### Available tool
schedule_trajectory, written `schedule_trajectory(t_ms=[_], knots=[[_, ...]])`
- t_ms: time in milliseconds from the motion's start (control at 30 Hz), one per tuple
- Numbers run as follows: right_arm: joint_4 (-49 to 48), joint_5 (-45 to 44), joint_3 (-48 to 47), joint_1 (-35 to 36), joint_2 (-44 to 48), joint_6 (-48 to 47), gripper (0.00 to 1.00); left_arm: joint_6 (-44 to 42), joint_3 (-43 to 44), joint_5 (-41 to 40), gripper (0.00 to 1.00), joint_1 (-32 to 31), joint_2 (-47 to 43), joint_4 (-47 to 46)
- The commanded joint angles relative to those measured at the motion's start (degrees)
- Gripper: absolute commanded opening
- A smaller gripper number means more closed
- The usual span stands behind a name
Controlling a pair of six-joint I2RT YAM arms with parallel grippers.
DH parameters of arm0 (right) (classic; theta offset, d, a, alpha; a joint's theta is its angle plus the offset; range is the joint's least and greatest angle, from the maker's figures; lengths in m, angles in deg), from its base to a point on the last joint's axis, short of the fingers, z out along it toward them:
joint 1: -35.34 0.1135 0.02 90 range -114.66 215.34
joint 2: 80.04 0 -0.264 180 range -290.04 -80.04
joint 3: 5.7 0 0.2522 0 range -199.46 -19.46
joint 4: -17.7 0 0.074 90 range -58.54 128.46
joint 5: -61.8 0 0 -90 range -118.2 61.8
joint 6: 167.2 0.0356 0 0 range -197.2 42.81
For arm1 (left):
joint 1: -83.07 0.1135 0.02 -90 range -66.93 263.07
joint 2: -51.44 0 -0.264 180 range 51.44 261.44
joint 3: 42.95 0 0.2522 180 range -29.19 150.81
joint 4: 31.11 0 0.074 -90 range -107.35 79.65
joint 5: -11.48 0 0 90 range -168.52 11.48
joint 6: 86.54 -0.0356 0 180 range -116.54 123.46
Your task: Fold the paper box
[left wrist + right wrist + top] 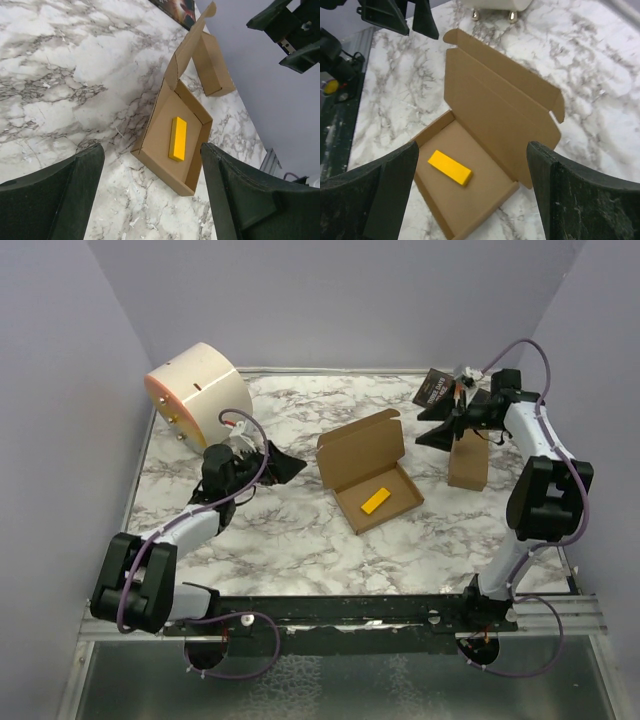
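Left wrist, unlike right wrist: narrow box (212,65) behind paper box (157,131).

the paper box (370,475) sits in the middle of the tabletop (300,540). its lid stands up at the back, and its tray lies in front, nearer the arms. a small block (375,502) lies inside the tray. a round tub (200,395) lies on its side in the back left corner. a smaller box (467,460) is to the right of the paper box, a little apart. a booklet (437,390) lies behind the smaller box. the left gripper (288,464) is just left of the paper box. the right gripper (437,428) is to its right, by the smaller box.
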Motion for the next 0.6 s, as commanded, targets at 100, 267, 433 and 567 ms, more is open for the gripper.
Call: schedule_trajectory(t_ms=[100, 267, 433, 567], knots=[[-1.18, -4.06, 0.75, 1.59, -1.64, 10.97, 0.89, -3.06, 6.38, 7.82, 0.7, -0.63, 8.06, -0.42], [-4.94, -5.15, 2.33, 1.83, -1.26, 14.8, 0.9, -8.45, 8.75, 2.08, 0.67, -4.79, 12.22, -0.1], [-5.71, -4.17, 2.92, 1.83, -1.41, 16.04, 0.9, -8.25, 9.57, 1.13, 0.53, -6.74, 16.78, -5.78], [-5.73, -3.91, 3.12, 1.83, -1.69, 16.16, 0.9, -10.51, 11.02, -0.45, 0.47, -7.85, 17.98, -5.09]])
